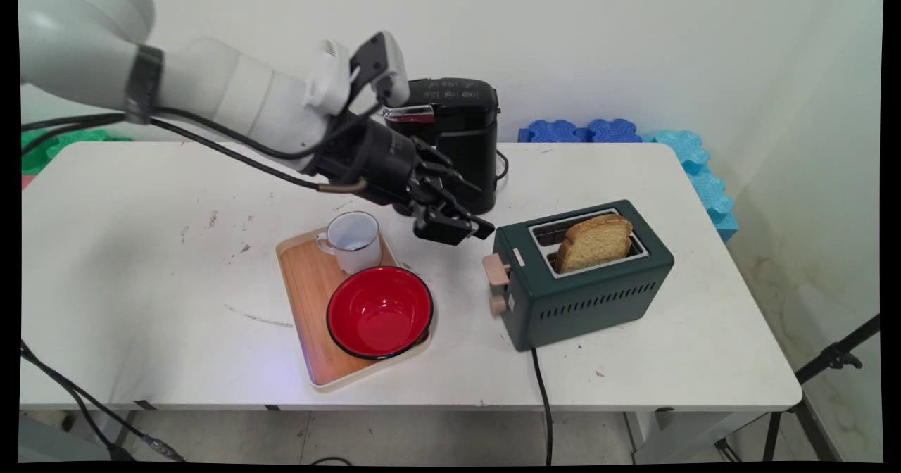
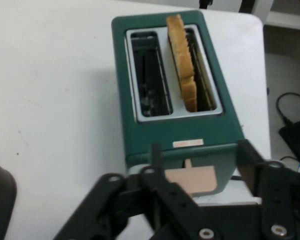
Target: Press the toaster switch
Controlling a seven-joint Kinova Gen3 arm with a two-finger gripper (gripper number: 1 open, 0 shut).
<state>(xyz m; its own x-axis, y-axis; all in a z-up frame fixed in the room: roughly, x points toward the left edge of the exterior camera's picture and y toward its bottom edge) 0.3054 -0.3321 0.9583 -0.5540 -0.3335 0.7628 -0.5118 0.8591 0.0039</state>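
**Gripper at the toaster's lever end**

The gripper [image 2: 197, 160] hovers wide open and empty, just beside the lever [image 2: 192, 179] of the green toaster [image 1: 584, 276]. The toaster stands near the table's [image 1: 141, 283] right edge; bread [image 1: 595, 242] stands up from its front slot.

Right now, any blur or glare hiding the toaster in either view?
Main view: toaster sharp, evenly lit, no glare, soft shadow beneath. Hand view: toaster and bread slice slightly soft but readable; the claw linkage covers its lower front around the lever.
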